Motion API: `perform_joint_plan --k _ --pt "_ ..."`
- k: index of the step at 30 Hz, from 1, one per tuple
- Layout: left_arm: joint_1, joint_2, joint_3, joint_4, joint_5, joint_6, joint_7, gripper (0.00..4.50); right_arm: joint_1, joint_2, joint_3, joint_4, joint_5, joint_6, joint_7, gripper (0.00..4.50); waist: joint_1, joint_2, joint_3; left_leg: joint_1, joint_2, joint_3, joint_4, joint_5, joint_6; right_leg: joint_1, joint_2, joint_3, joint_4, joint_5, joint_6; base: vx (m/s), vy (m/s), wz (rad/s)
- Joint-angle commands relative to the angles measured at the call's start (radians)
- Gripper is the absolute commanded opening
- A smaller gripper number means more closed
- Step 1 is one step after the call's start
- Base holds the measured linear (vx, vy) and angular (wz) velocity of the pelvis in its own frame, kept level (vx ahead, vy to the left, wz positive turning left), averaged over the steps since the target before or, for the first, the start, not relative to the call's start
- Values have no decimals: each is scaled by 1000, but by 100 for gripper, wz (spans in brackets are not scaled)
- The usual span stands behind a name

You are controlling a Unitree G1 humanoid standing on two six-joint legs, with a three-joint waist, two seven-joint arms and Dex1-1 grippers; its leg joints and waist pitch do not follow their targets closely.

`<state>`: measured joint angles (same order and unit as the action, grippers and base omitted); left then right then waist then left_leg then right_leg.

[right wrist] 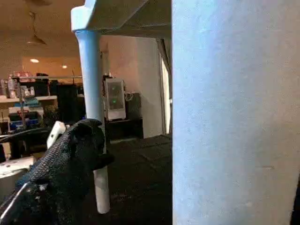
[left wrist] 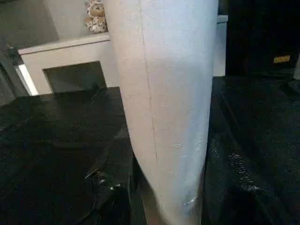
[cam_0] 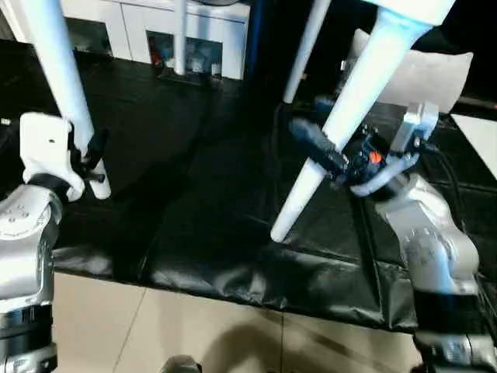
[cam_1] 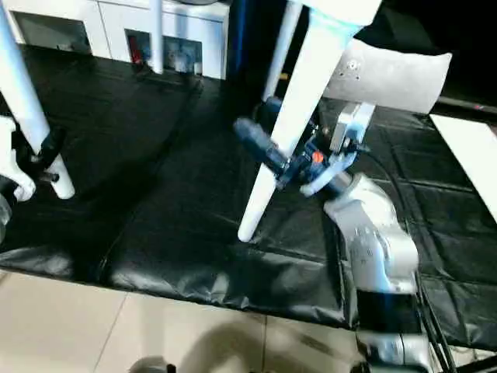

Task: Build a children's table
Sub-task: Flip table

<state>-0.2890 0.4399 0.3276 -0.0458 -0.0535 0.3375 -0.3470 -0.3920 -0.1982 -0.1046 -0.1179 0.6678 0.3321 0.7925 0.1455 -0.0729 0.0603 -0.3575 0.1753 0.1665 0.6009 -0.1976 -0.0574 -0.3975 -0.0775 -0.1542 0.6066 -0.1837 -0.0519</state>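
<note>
a: where is the small white plastic children's table (cam_0: 404,12)?

b: standing on the black padded mat (cam_0: 202,194). my left gripper (cam_0: 92,155) is clamped on one smooth tapered leg (cam_0: 66,85); my right gripper (cam_0: 330,159) straddles another leg (cam_0: 342,116), jaws wide.

a: handling?

b: likely light, stiff, slippery; grip low.

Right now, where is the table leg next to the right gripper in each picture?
Left eye view: the leg slants down right of centre.
Right eye view: it slants down the centre.
Left wrist view: this big one is another leg.
Right wrist view: right half, close up.
Shared landmark: black mat.
</note>
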Motion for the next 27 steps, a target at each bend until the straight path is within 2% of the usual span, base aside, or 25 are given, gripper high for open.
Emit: perform_joint_plan --k 1,4,5,6,7,8,10,11,12,13,14,15,16,17,18,19,21,22,23,24,25,26,27 --pt "12 11 -70 -62 33 -23 -25 157 -2 9 63 -87 32 35 -1 450 -7 33 -63 13 77 -34 -89 -237 -17 53 -103 87 -88 -273 -54 0 0 0" --pt "52 18 -59 -87 43 -4 -18 157 18 9 73 -119 30 53 -16 450 -9 32 -62 14 77 -36 -90 -256 -24 54 -104 87 -91 -295 -42 0 0 0" --pt "76 23 -53 -105 44 8 -15 157 28 8 76 -133 26 63 -28 450 -11 31 -59 17 75 -34 -90 -274 -22 50 -102 86 -97 -322 -34 0 0 0" --pt "76 23 -53 -105 44 8 -15 157 28 8 76 -133 26 63 -28 450 -12 30 -57 17 75 -36 -92 -288 -24 52 -104 85 -99 -351 -30 0 0 0" --pt "133 28 -37 -148 40 39 -8 157 47 1 83 -130 -8 75 -59 450 -14 24 -54 21 76 -37 -92 -305 -26 50 -105 85 -104 -389 -22 0 0 0" --pt "140 28 -34 -152 40 42 -5 157 50 -2 86 -127 -17 75 -62 450 -13 28 -53 22 77 -38 -93 -313 -30 51 -107 84 -105 -403 -22 0 0 0" --pt "166 25 -22 -162 41 53 7 157 62 -12 103 -111 -58 73 -70 450 -17 24 -52 26 75 -37 -94 -332 -29 49 -104 83 -114 -437 -6 0 0 0" --pt "175 24 -14 -153 38 55 10 157 69 -17 119 -98 -92 60 -72 450 -16 30 -49 29 74 -39 -97 -342 -30 49 -104 82 -120 -454 3 0 0 0" --pt "180 24 2 -127 34 34 16 157 76 -15 131 -79 -128 48 -91 450 -21 16 -45 32 75 -40 -100 -365 -35 48 -103 79 -125 -483 16 0 0 0" --pt "184 24 12 -109 31 19 21 213 81 -13 138 -68 -151 41 -106 450 -20 25 -44 42 75 -45 -102 -409 -46 46 -104 76 -134 -522 27 0 0 0" --pt "186 22 25 -94 22 2 22 213 84 -7 139 -57 -171 29 -124 450 -24 24 -42 45 78 -48 -104 -434 -53 46 -104 74 -136 -529 29 0 0 0" --pt "200 24 47 -76 2 -25 8 227 95 2 138 -43 -193 7 -145 450 -29 16 -43 46 79 -53 -107 -463 -58 53 -105 71 -138 -538 31 0 0 0" --pt "200 24 47 -76 2 -25 8 235 95 2 138 -43 -193 7 -145 450 -31 14 -45 48 80 -55 -107 -472 -60 52 -106 71 -138 -537 29 0 0 0" --pt "212 25 60 -69 -13 -39 -3 249 104 6 137 -37 -205 -7 -157 450 -39 12 -49 42 80 -56 -108 -458 -61 57 -109 74 -132 -510 20 0 0 0" --pt "241 20 77 -80 -49 -52 -27 258 124 13 133 -38 -214 -20 -175 450 -39 14 -53 39 82 -53 -107 -419 -59 53 -110 83 -125 -452 6 0 0 0" --pt "269 11 94 -100 -74 -64 -41 263 149 16 128 -49 -219 -31 -187 450 -42 14 -52 31 82 -52 -110 -393 -58 55 -108 86 -116 -403 -11 0 0 0" --pt "310 -6 114 -135 -112 -73 -60 280 185 20 121 -69 -226 -45 -202 450 -42 12 -53 29 84 -47 -109 -371 -59 54 -110 91 -110 -349 -32 0 0 0" --pt "337 -19 123 -161 -130 -78 -68 293 215 20 119 -87 -228 -55 -205 450 -40 15 -53 30 84 -44 -108 -357 -55 54 -107 93 -106 -323 -43 0 0 0" --pt "337 -19 123 -161 -130 -78 -68 302 215 20 119 -87 -228 -55 -205 450 -40 13 -53 29 84 -43 -108 -350 -53 55 -107 94 -106 -312 -46 0 0 0" --pt "402 -57 136 -251 -186 -75 -92 314 300 22 105 -165 -220 -59 -217 450 -36 16 -55 27 86 -41 -107 -327 -51 60 -109 96 -103 -279 -56 0 0 0" --pt "421 -71 135 -287 -208 -62 -95 326 328 22 100 -192 -213 -57 -219 450 -30 20 -53 25 90 -39 -109 -301 -47 60 -109 99 -98 -226 -71 0 0 0" --pt "441 -86 134 -323 -231 -48 -99 326 357 22 94 -219 -205 -54 -221 450 -31 17 -53 24 93 -39 -110 -295 -50 64 -109 100 -93 -205 -79 0 0 0" --pt "494 -103 108 -398 -238 -27 -89 326 427 25 77 -274 -181 -45 -225 450 -28 17 -52 23 93 -37 -112 -294 -44 66 -107 100 -92 -189 -86 0 0 0"
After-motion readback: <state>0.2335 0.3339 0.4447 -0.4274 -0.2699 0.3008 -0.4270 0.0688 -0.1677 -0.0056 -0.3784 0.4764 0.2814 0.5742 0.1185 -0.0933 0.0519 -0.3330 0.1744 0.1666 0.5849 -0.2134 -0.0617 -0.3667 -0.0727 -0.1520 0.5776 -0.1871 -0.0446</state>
